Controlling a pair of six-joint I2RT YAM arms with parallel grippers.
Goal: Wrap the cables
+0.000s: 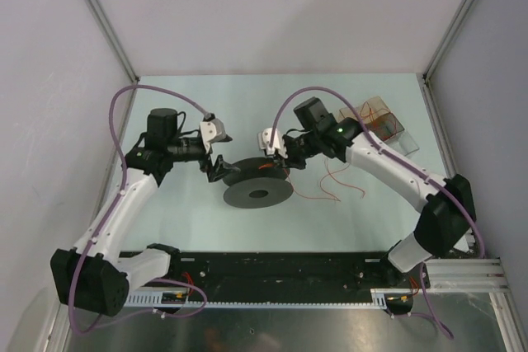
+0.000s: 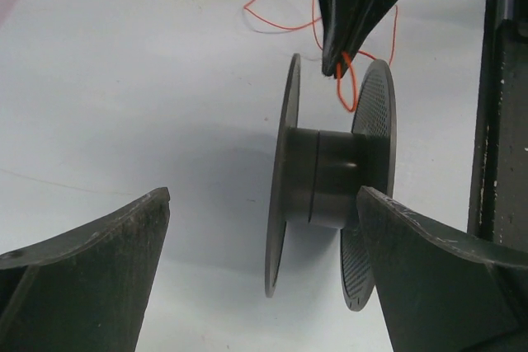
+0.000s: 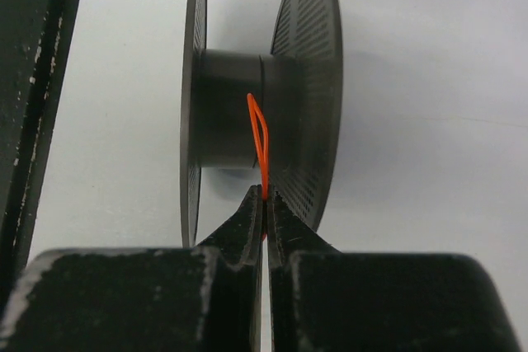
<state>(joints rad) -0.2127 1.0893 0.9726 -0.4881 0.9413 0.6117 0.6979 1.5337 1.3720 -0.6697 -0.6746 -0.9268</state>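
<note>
Pinching a thin red loop of cable (image 3: 258, 133) in the right gripper (image 3: 264, 195), fingers pressed together, tips at the core of the spool (image 3: 231, 109) between its two flanges. Holding the left gripper (image 2: 264, 204) spread wide at the spool's other side, one finger low on each side; cannot tell if touching. Standing on its rims on the table (image 1: 190, 212), between both grippers. Trailing loose and curly over the table right of the spool.
</note>
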